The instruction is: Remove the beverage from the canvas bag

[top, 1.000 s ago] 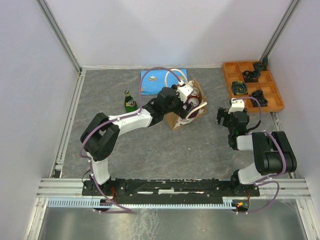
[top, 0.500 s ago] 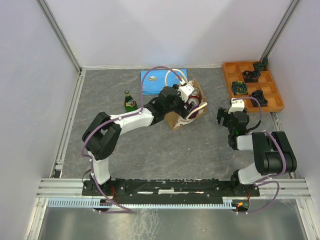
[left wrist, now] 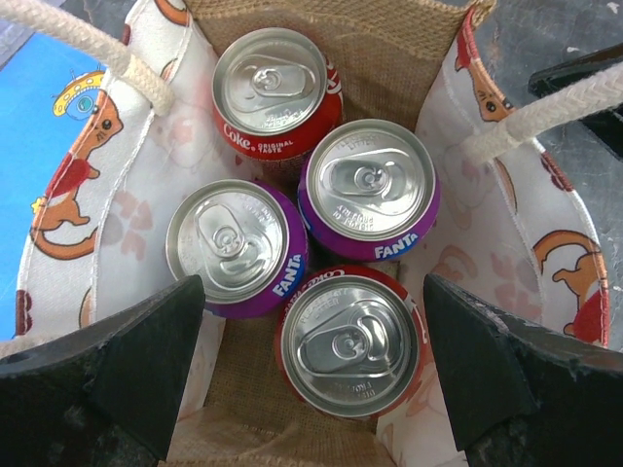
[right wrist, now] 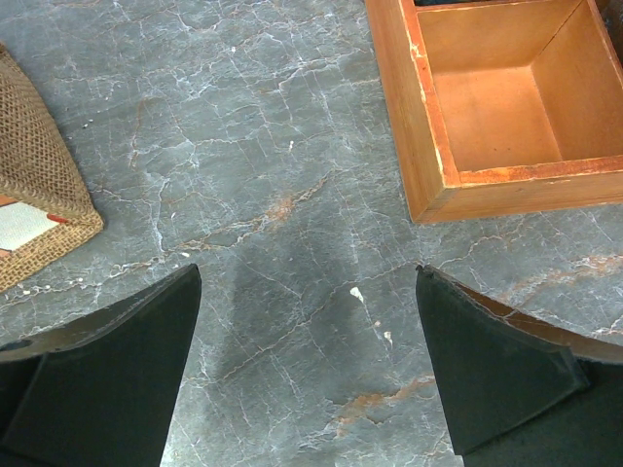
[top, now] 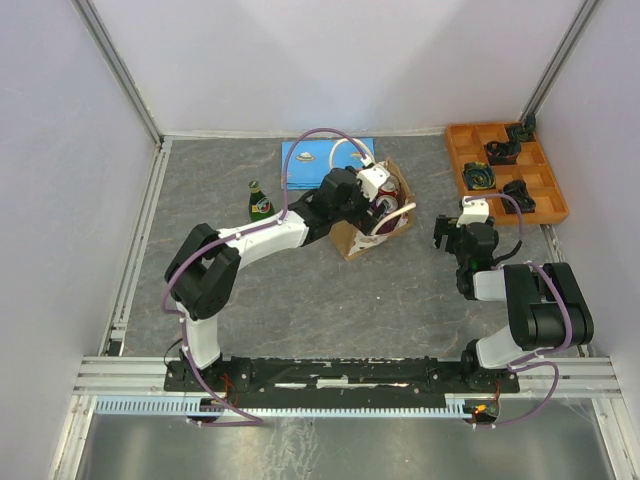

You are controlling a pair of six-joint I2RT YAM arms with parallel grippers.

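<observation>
You have a blue picture book (top: 305,160) lying flat on the grey table (top: 300,290), green bottle (top: 261,204) near its left, orange tray (top: 451,150) well right of it, black parts (top: 502,152) inside

The left arm (top: 255,240) and the right arm (top: 540,305) were built alike, with smooth white links joined by bulky, rounded black joint housings. A thin lilac cable (top: 322,136) looped along the outside of each arm, from base to wrist. Each wrist carried a small white camera block (top: 474,209). The fingers (left wrist: 107,379) of the left gripper (left wrist: 311,284) and of the right gripper (right wrist: 308,272) were matte black wedges with scuffed, dusty edges. Both arms were bolted to one long black base plate (top: 340,372).
</observation>
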